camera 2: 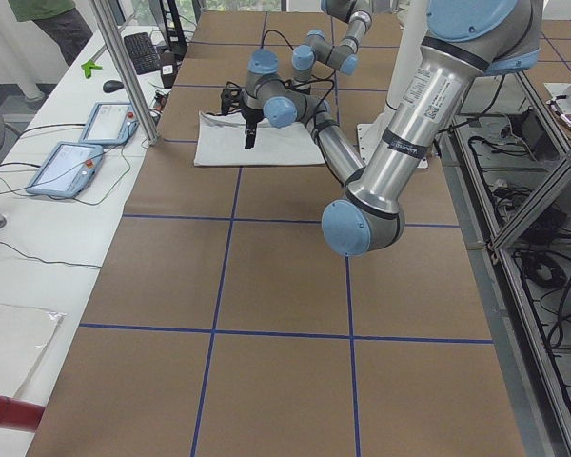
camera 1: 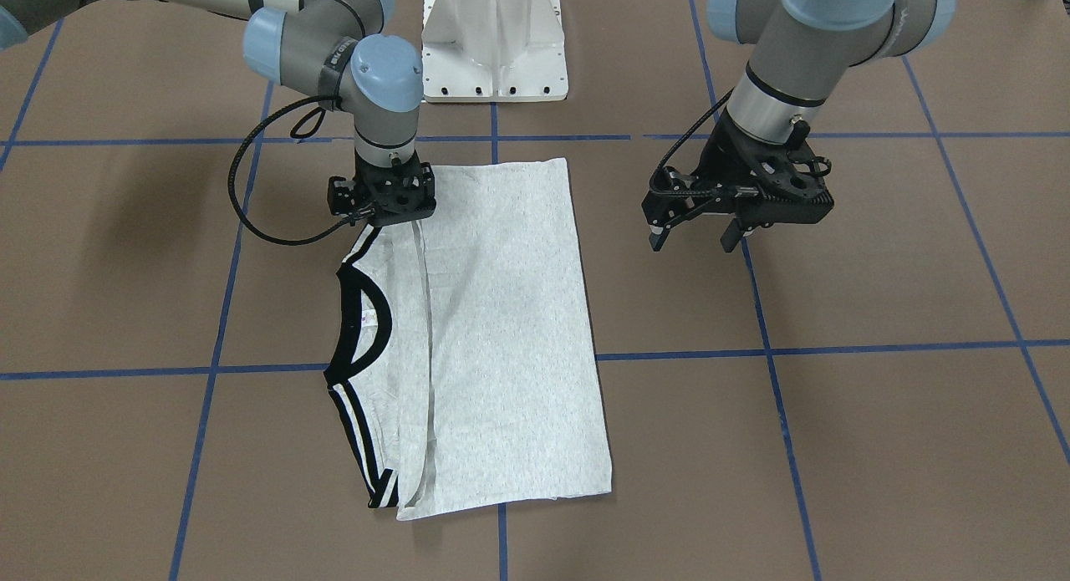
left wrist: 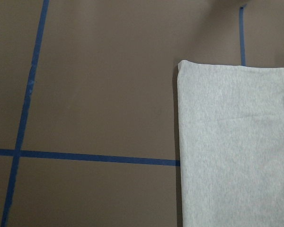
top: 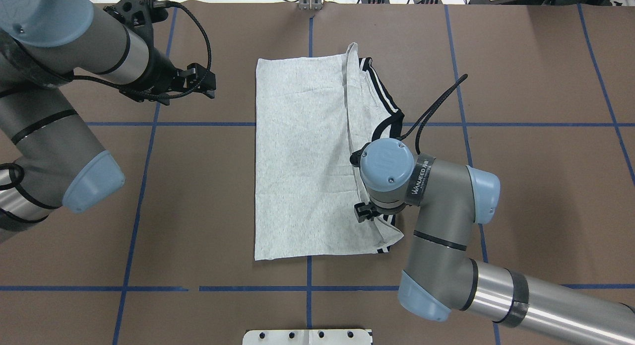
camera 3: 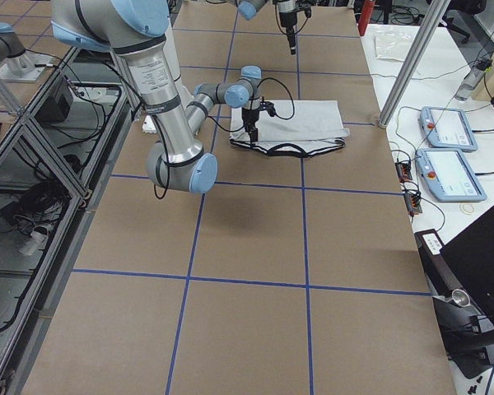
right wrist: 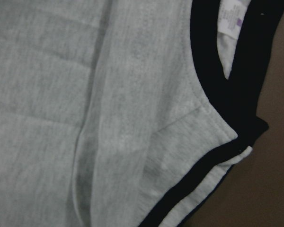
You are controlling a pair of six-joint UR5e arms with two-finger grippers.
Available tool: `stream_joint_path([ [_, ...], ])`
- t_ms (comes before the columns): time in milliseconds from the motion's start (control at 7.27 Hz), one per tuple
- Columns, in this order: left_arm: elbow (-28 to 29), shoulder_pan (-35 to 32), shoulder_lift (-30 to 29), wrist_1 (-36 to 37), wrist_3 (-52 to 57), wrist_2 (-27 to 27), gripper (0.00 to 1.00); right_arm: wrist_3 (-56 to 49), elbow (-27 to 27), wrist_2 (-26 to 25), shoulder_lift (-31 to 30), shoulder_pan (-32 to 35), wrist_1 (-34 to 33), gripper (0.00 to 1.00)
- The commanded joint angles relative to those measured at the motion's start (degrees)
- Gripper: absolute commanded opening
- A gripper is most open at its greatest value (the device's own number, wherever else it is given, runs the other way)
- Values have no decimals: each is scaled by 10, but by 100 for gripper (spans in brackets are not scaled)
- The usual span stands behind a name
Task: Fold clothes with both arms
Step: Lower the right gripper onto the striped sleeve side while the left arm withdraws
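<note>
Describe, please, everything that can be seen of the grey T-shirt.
The T-shirt is light heather-grey knit, with a black neck band and black double stripes at the shoulders. It lies flat on the brown table, folded into a long rectangle; no print shows. A small label sits inside the neck. The right gripper stands on its shoulder edge nearest the robot; it is open and not gripping.

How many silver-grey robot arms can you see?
2. The left silver-grey tubular arm reaches over the brown table beside the light grey T-shirt; the right arm stands over the shirt's black-striped shoulder end.
</note>
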Motion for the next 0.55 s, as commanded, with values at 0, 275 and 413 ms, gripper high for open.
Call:
stream_joint_path([
  [0,0,9,-4,0,-5,1,100,-18,56,0,-62,8,0,100],
  [275,-2,12,-5,1,-6,2,100,-18,100,-4,-118,10,0,100],
  [413,-2,12,-5,1,-5,2,100,-18,109,-4,-114,11,1,100],
])
